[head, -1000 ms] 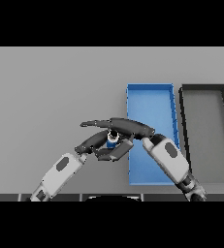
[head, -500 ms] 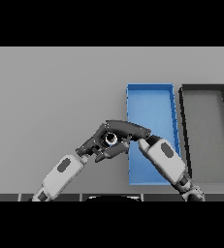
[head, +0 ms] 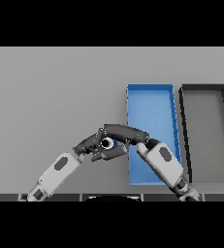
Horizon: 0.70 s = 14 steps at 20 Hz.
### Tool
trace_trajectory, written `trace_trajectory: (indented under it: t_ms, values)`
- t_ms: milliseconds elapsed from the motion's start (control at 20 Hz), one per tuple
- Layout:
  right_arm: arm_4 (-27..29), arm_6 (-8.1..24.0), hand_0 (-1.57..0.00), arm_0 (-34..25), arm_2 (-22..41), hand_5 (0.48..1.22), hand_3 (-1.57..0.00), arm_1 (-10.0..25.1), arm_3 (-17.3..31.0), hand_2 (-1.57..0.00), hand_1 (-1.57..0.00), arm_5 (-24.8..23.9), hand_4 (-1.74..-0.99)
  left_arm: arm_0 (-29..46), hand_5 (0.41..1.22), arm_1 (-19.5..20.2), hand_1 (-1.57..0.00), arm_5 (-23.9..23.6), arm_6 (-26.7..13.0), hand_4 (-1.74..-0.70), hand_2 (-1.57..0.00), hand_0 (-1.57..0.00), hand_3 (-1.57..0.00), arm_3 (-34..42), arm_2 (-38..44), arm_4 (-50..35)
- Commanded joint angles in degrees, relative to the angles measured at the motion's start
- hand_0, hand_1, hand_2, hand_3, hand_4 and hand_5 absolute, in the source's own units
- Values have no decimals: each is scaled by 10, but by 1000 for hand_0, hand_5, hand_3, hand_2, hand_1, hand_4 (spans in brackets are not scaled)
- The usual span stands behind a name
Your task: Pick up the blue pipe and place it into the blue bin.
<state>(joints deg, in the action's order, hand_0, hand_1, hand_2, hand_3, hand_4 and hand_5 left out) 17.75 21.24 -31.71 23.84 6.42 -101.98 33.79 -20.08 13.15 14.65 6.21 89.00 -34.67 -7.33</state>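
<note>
On the smooth grey bench (head: 50, 97), both dark robot hands meet just left of the rectangular blue bin (head: 151, 97). The right robot hand (head: 125, 133) and left robot hand (head: 96, 145) curl around the small round-ended blue pipe (head: 108, 143). A dark grey bin (head: 205, 89) sits beside the blue one.
</note>
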Motion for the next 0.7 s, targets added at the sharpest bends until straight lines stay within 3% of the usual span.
trace_trajectory:
  t_ms: [0,100,250,400,450,650]
  values:
    - [-4,-9,-1555,14,5,1198,-1550,-1,-11,-1556,-1556,2,-1481,-3,1220,-3,-642,8,-11,-1251,-655,-783,-266,-2,-4,6]
    - [-2,5,-1561,12,-4,1206,-1558,-1,-15,-1561,-1561,4,-1482,-9,1184,-11,-410,22,-16,-1110,-419,-501,-170,-12,1,16]
    - [5,18,-1566,10,-10,1214,-1564,-17,-12,-1566,-1566,7,-1484,-2,964,-3,-210,18,8,-950,-214,-256,-86,-12,7,42]
    - [8,-8,-1568,18,-17,1217,-1567,-16,-11,-1568,-1568,14,-1484,0,794,-3,-107,9,-23,-854,-109,-131,-44,-14,6,48]
    - [0,6,-1569,13,-18,1218,-1568,-22,-11,-1569,-1569,8,-1485,-4,754,-9,-85,3,-29,-836,-87,-104,-35,-17,5,52]
    - [-13,-17,-1570,23,-19,1220,-1570,-21,-12,-1570,-1570,11,-1487,5,636,-7,-34,1,-35,-842,-35,-42,-14,-10,14,35]
